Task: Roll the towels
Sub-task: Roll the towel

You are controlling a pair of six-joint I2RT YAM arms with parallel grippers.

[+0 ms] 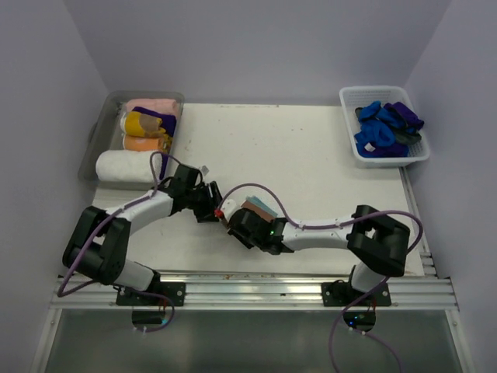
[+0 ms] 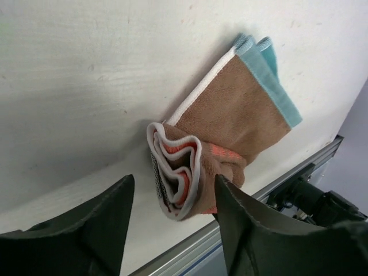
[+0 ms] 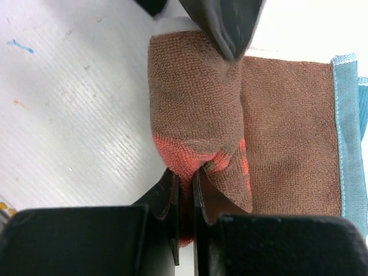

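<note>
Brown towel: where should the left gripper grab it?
Grip the brown towel at its rolled end, coming along the roll's axis with the open left gripper straddling it: the spiral faces that side, and the right gripper pinches the far end.

- No word, brand, label or number legible in any of the three views.
- Dark marks, possibly lettering, on the mustard yellow towel (image 1: 143, 123) at the far left of the top view; too small and blurred to read.
</note>
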